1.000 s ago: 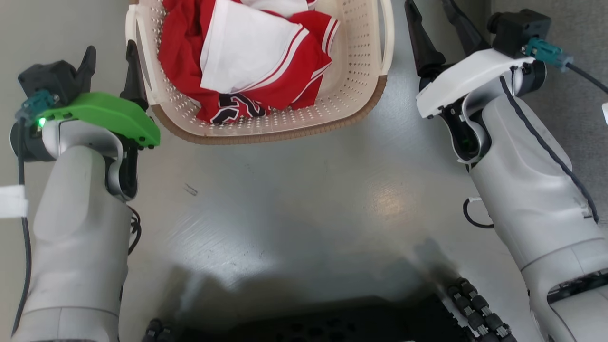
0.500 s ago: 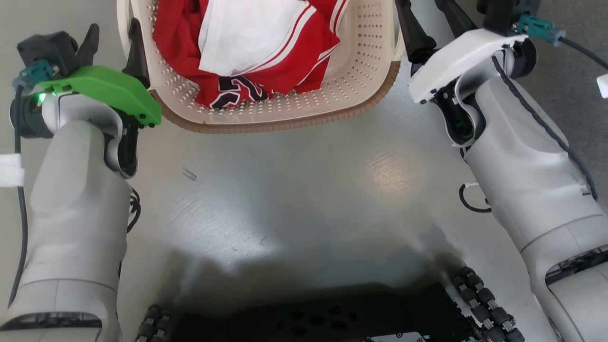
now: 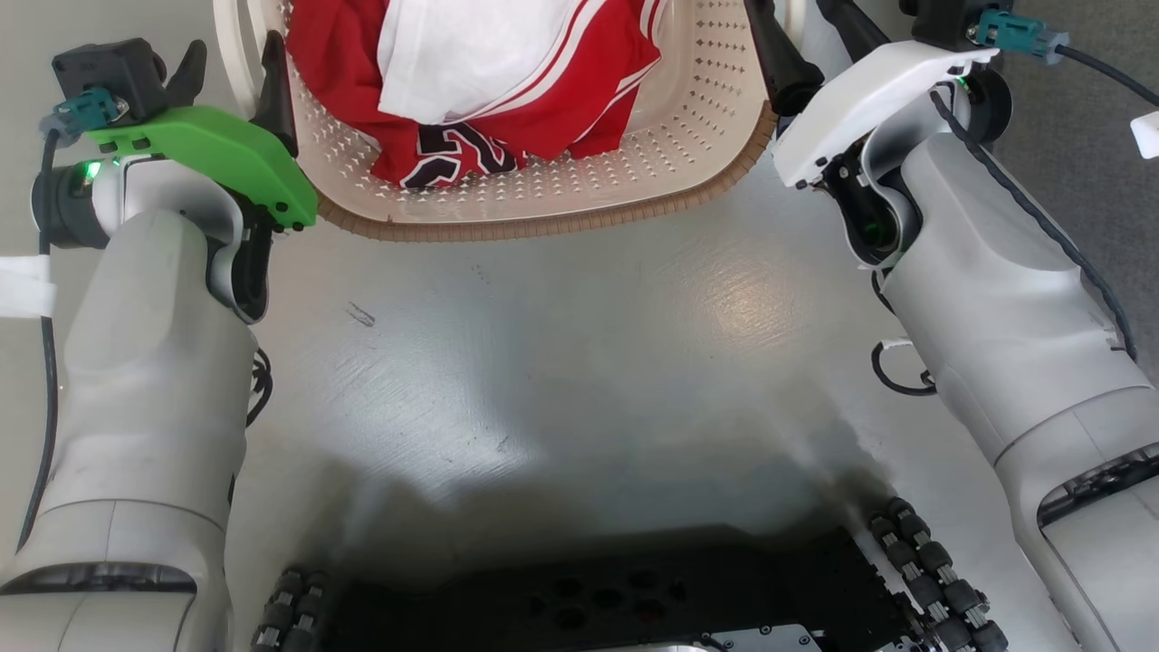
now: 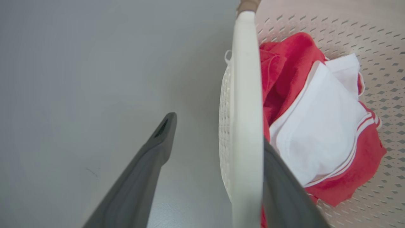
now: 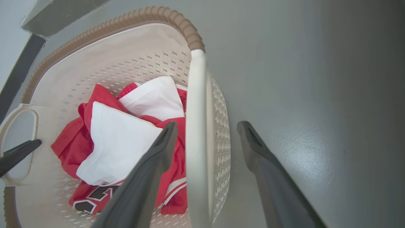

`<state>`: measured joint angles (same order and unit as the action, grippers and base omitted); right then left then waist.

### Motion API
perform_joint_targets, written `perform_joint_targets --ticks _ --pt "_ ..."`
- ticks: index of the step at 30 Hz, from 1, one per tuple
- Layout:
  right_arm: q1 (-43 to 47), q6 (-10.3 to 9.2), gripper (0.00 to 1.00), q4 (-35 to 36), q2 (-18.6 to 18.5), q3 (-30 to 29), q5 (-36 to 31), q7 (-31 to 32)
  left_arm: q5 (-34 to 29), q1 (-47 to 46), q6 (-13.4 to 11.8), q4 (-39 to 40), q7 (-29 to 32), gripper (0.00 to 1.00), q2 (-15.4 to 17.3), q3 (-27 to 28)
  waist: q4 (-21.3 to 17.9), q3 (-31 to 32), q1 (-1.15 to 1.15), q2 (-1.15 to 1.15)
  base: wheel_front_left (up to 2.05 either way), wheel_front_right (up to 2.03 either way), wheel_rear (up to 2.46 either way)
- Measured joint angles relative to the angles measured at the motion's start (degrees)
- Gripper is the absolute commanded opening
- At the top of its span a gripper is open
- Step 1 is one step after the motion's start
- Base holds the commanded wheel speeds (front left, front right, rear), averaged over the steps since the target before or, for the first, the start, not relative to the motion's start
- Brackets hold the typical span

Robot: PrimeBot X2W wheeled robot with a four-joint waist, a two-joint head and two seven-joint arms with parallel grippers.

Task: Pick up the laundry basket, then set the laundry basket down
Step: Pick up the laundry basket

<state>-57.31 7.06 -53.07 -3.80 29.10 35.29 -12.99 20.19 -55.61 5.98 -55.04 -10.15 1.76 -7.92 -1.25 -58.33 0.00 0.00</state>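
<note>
Early yet — the left gripper (image 3: 231,77) and right gripper (image 3: 810,41) straddle the laundry basket's (image 3: 543,226) white handles (image 5: 196,126), both released and wide; grasp, lift and set-down all remain.

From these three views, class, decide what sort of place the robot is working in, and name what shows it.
Probably an indoor room, perhaps a home laundry area or a test lab; I cannot tell which. The laundry basket holds red and white clothes, and a smooth grey floor lies around it.
</note>
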Motion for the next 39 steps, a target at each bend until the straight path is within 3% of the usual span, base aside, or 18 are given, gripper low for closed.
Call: perform_joint_targets --ticks 13,15,16,17,18,39 --pt "-1.6 0.0 0.98 -2.6 0.0 2.8 3.7 0.5 0.6 -2.1 0.6 -3.9 -0.6 1.0 -0.4 -1.2 0.2 -0.4 0.0 0.0 0.0 0.0 0.0" --pt "-1.8 0.0 0.5 -3.0 0.0 3.2 4.2 0.5 0.7 -2.3 0.6 -4.3 -0.6 0.96 -0.4 -1.3 0.2 -0.4 0.0 0.0 0.0 0.0 0.0" --pt "-2.0 0.0 0.4 -3.2 0.0 3.4 4.3 0.5 0.7 -2.5 0.6 -4.6 -0.6 0.75 -0.4 -1.3 0.2 -0.4 0.0 0.0 0.0 0.0 0.0" --pt "-2.1 0.0 0.18 -3.3 0.0 3.5 4.6 0.5 0.7 -2.6 0.6 -5.0 -0.6 0.34 -0.4 -1.4 0.2 -0.4 0.0 0.0 0.0 0.0 0.0" --pt "-2.2 0.0 0.0 -3.4 0.0 3.7 4.9 0.5 0.8 -2.8 0.6 -5.3 -0.6 0.0 -0.4 -1.5 0.2 -0.3 0.0 0.0 0.0 0.0 0.0" --pt "-1.9 0.16 0.0 -5.7 0.6 8.5 10.2 0.3 2.0 -3.6 1.6 -10.6 -2.3 0.0 -1.5 -3.4 0.0 4.9 0.0 0.0 0.0 0.0 0.0"
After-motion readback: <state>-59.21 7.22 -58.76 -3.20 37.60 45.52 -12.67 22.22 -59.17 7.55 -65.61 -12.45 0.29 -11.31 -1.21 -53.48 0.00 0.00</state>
